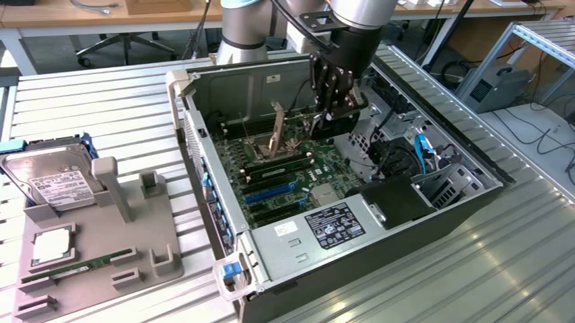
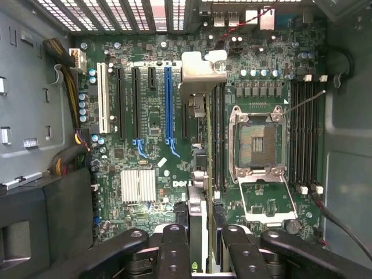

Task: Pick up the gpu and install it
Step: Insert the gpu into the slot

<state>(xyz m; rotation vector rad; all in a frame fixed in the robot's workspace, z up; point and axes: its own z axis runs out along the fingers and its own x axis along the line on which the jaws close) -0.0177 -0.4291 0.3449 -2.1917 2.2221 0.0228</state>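
While I watch from the remote station, I log these items. Gripper [image 1: 334, 111]: lowered into the open computer case [image 1: 215, 195], over the end of the motherboard [image 1: 287, 178] farthest from the case's back wall; in the wrist view its black fingers [image 2: 174, 250] are clamped on the gpu [image 2: 197, 226]. Gpu: held on edge, running up the wrist view from the fingers to its silver metal bracket [image 2: 200, 72]; it sits above the board between the blue expansion slot [image 2: 168, 102] and the bare CPU socket [image 2: 258, 142]. I cannot tell whether its lower edge touches a slot. Case: lying on its side on the slatted metal table [image 1: 90, 114], side panel off. Grey parts tray [image 1: 99, 262]: near the table's edge at the exterior view's left, carrying a silver hard drive [image 1: 54, 178] with a white label and a green RAM stick [image 1: 77, 269].
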